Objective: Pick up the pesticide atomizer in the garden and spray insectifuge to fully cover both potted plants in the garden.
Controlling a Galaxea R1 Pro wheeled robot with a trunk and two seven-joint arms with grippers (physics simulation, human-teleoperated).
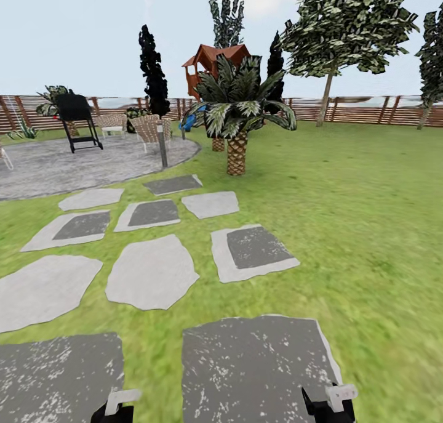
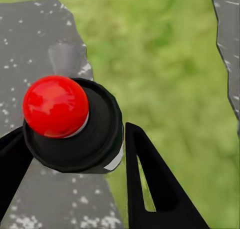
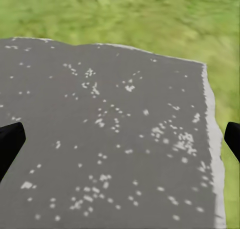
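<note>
Stepping stones (image 1: 151, 278) cross lawn (image 1: 363, 226)

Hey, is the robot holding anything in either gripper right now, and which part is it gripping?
The left gripper is closed around a round black cap with a red ball on top, gripped at its sides. The right gripper is open, holding nothing.

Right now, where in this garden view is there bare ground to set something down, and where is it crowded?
Open: the lawn right of the palm, out to the fence; also the stepping stones ahead and the dark slab by the right end effector. Crowded: the paved circle, bordered by grill, chairs and bollard lamp.
</note>
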